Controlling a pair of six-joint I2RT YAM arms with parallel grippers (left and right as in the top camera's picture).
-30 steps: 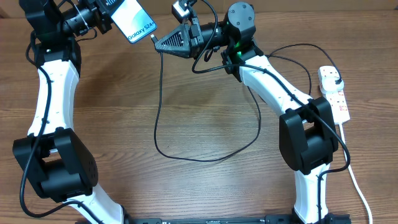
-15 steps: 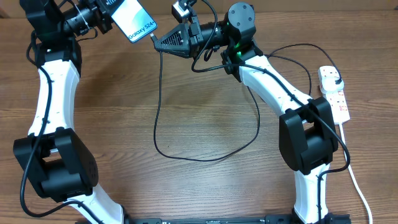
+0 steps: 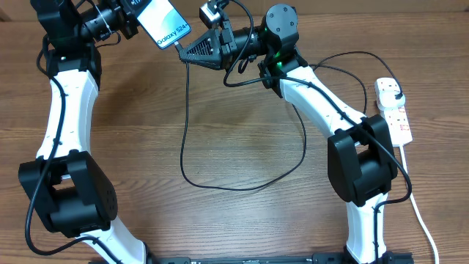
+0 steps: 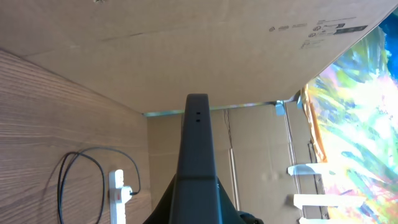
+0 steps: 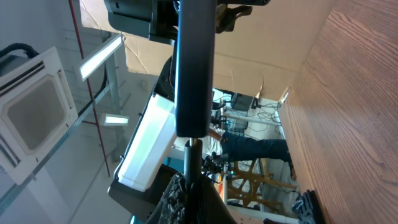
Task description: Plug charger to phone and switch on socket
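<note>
My left gripper is shut on the phone and holds it in the air at the back left, its light "Galaxy S24" screen facing up. In the left wrist view the phone shows edge-on as a dark bar. My right gripper is shut on the connector tip of the charger. In the right wrist view the tip sits right at the bottom edge of the phone; I cannot tell whether it is in. The black cable loops over the table to a plug in the socket.
The socket's white cord runs down the right edge of the table. A cardboard wall stands along the back. The socket also shows in the left wrist view, with the cable loop beside it.
My left gripper has carried the phone a little to the right, closer to the right gripper's connector tip. The right gripper has shifted slightly left. The cable loop is unchanged.
</note>
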